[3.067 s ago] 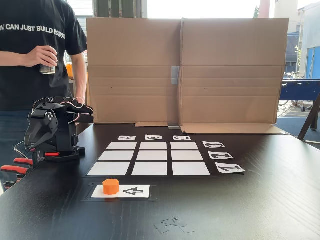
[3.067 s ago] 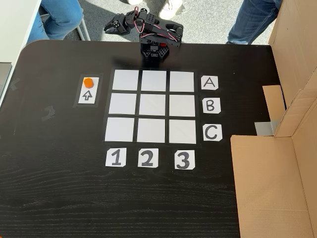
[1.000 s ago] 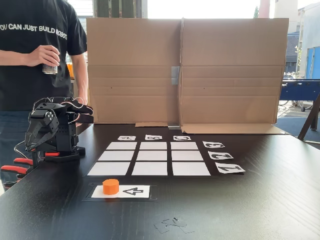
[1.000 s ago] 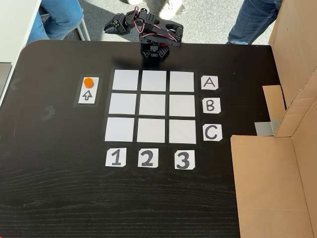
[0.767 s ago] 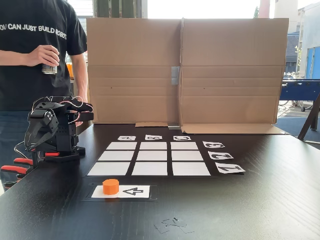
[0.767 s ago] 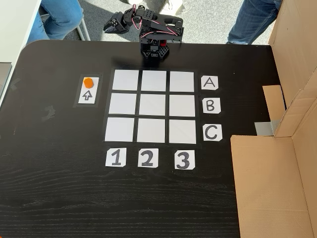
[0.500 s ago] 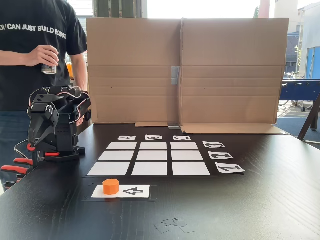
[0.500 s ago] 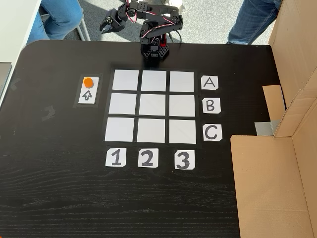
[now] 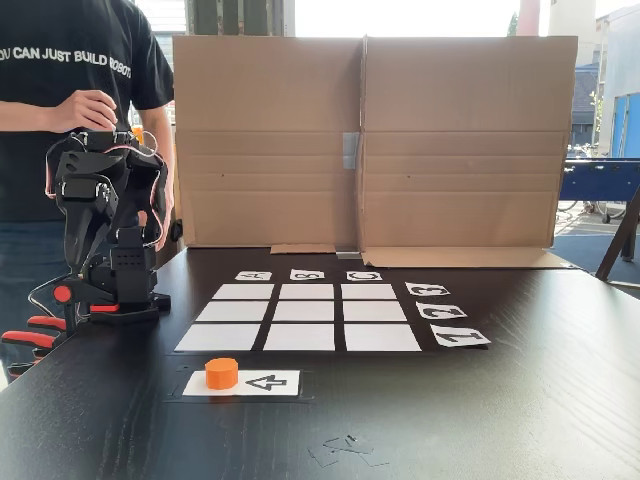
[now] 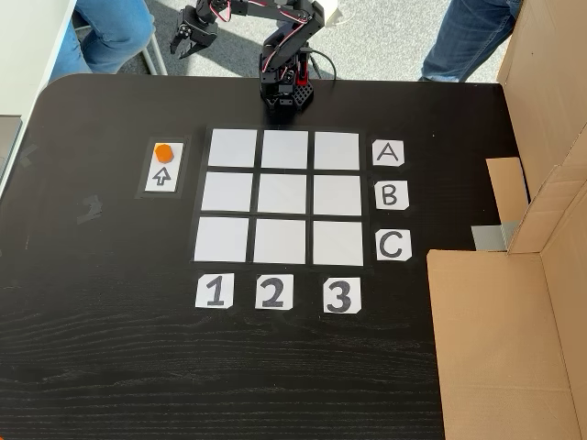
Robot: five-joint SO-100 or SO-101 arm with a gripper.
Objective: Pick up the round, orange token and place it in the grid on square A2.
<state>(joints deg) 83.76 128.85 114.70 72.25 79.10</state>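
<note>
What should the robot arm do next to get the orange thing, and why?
Probably swing and reach down toward the token. It sits untouched on the arrow card, beside the grid, while the gripper hangs raised beyond the table's edge, far from it.

A black wood-grain table (image 10: 138, 367) carries the grid (image 10: 284, 198) of nine white paper squares near its middle. Cards A (image 10: 389, 152), B (image 10: 389, 194) and C (image 10: 392, 245) lie along one side, cards 1 (image 10: 214, 291), 2 (image 10: 273, 291) and 3 (image 10: 340, 295) along another. Toward the opposite edge lies a white arrow card (image 10: 162, 168) bearing the orange token (image 10: 163, 152). The arm's base (image 10: 285, 95) stands at the far edge; a cardboard screen (image 9: 370, 140) stands along another edge
</note>
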